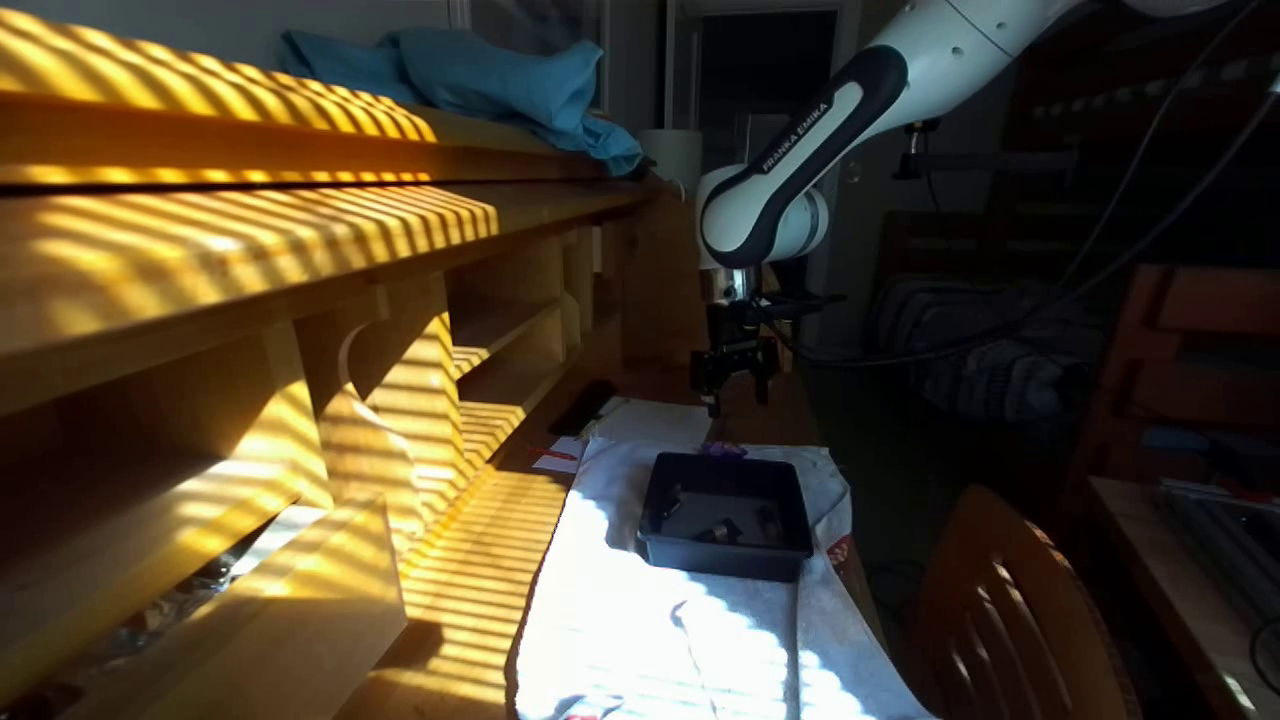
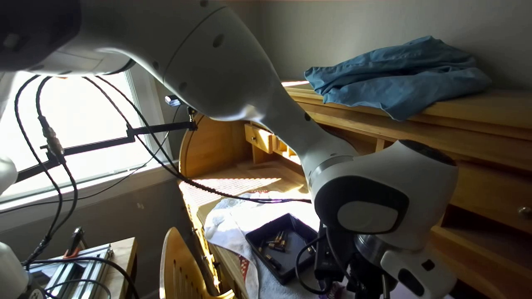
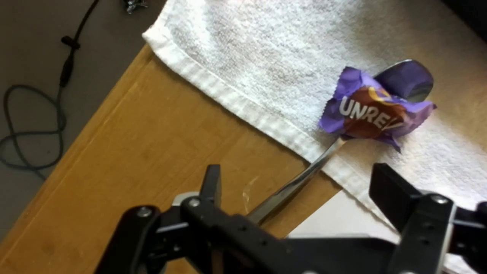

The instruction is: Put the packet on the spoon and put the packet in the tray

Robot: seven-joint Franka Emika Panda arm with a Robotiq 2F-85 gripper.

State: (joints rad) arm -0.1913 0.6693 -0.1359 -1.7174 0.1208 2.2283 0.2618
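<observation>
Sitting outside tray [image 1: 722, 562], packet [image 3: 374, 110] on spoon [image 3: 300, 180], batteries [image 2: 277, 247] inside

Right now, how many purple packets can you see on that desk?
1: the purple packet lies across the spoon, over the white towel, outside the tray. Others could be hidden behind the robot's arm.

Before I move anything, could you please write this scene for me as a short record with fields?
Gripper: open, holding nothing
Packet: purple wrapper, lying across the spoon, near its bowl
White cloth: under the spoon's bowl end and under the tray
Tray contents: several small cylinders
Task state: packet on spoon, not yet in tray
</observation>
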